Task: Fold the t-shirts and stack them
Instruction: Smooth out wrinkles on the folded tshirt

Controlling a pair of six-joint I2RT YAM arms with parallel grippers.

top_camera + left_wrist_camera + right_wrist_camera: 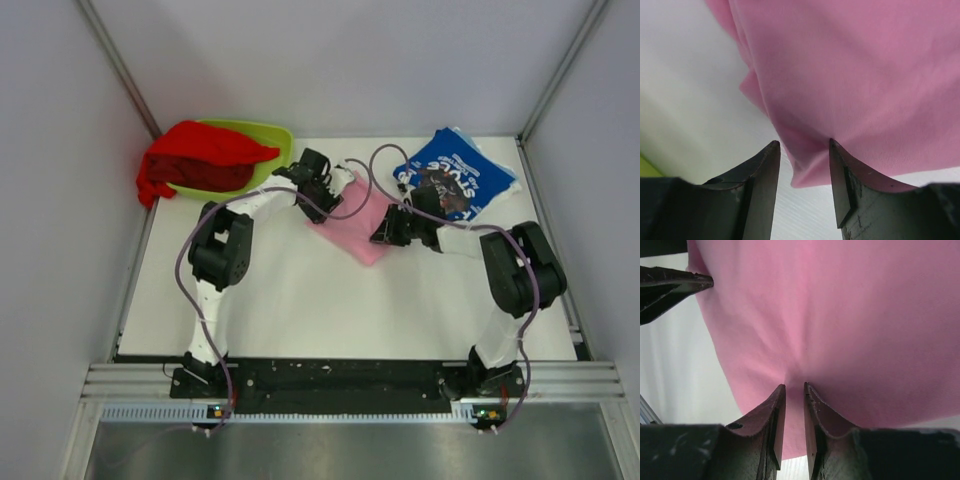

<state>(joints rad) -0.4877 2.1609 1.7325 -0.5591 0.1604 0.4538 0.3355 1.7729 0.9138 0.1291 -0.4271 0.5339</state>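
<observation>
The light pink t-shirt (362, 215) lies partly folded on the white table between both grippers. In the left wrist view my left gripper (802, 145) is open, its jaws either side of a corner of the pink shirt (850, 75). In the right wrist view my right gripper (795, 386) is shut on the pink shirt (840, 315), which puckers at the fingertips. From above, the left gripper (322, 200) is at the shirt's left edge and the right gripper (388, 230) at its right edge. The blue t-shirt (462, 175) lies folded at the back right. The red t-shirt (200, 158) lies crumpled at the back left.
The red shirt rests in and over a lime-green tray (278, 140) at the back left corner. Grey walls enclose the table on three sides. Bare white table (330, 310) stretches in front of the pink shirt. Purple cables loop over both arms.
</observation>
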